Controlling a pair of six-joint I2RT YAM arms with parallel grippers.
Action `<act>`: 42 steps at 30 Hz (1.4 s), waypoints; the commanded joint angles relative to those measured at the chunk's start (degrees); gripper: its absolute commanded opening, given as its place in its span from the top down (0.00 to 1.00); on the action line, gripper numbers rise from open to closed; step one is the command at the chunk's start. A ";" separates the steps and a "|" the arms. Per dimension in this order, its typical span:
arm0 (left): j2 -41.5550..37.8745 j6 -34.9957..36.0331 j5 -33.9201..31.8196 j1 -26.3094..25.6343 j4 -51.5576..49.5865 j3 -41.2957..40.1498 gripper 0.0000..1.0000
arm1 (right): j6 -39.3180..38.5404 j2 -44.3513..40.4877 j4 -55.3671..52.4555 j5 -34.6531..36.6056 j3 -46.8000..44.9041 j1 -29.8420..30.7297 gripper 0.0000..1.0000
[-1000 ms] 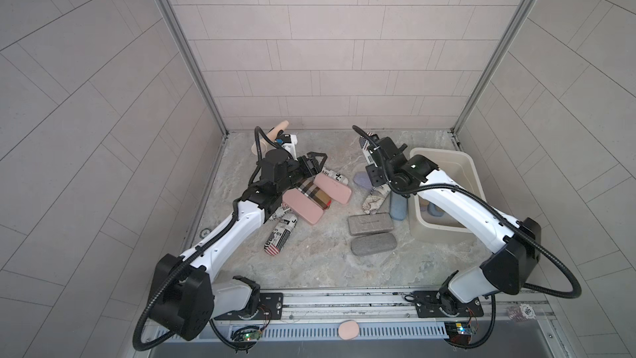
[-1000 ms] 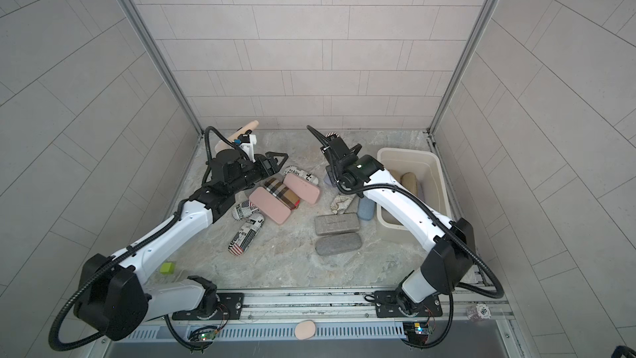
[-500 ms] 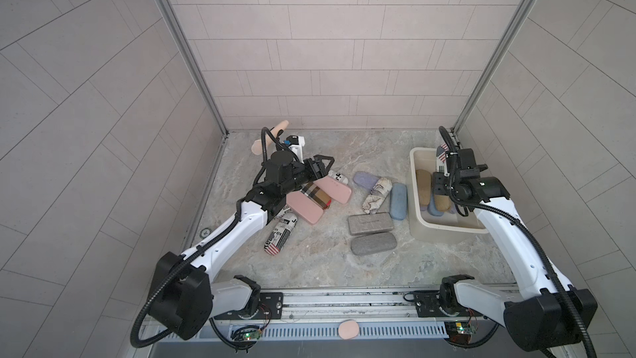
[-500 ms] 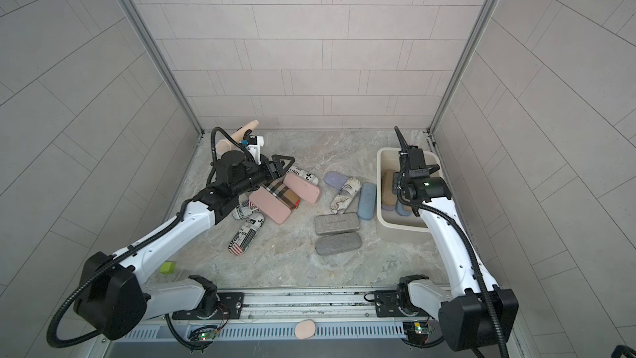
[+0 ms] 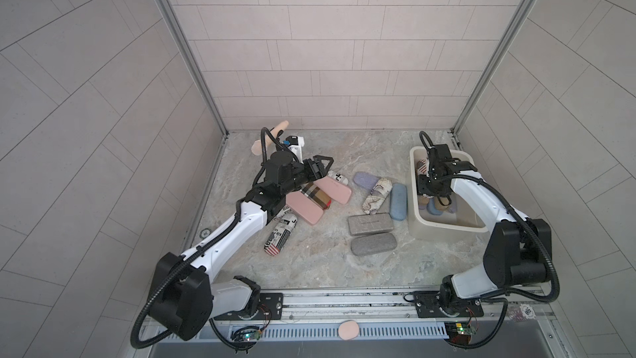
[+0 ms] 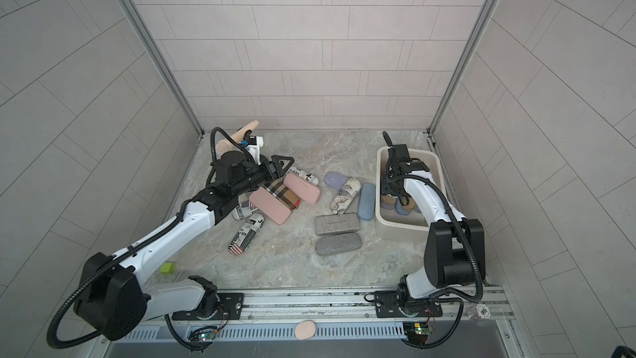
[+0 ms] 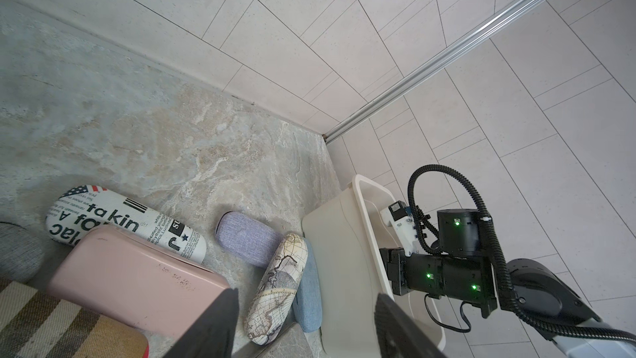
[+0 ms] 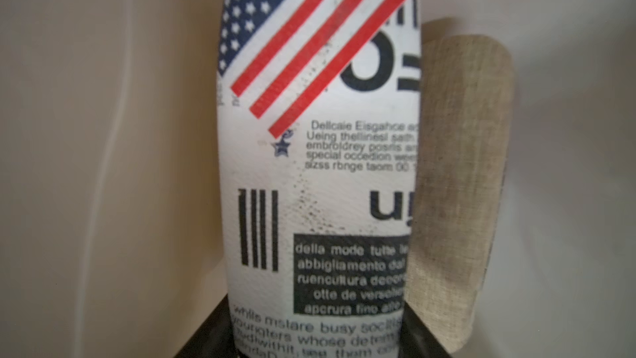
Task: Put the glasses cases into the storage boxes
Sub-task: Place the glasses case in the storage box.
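right end effector [image 8: 316,332] clamped on newspaper-print case [image 8: 320,167], inside storage box [image 5: 444,232].
risk: dropped askew, it may wedge on tan case [image 8: 457,167] beside it; left end effector [image 5: 325,167] apart, empty.

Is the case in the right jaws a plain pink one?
No, the newspaper-print case between them bears a striped flag.

Bright even light, soft shadows, bent edges; right wrist close-up slightly blurred.
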 commanded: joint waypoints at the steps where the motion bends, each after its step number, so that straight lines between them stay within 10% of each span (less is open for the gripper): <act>1: 0.08 0.57 -0.42 -0.21 0.01 1.05 0.31 | -0.28 0.87 1.36 -1.55 1.64 -0.31 0.36; 20: 0.15 0.95 -0.72 -0.21 -0.62 1.32 0.31 | 1.10 -12.45 -0.04 -2.96 2.10 1.03 0.23; 42: -2.96 5.18 -13.37 0.07 -10.95 2.22 0.31 | 8.98 -11.08 -0.04 14.31 5.79 36.34 0.29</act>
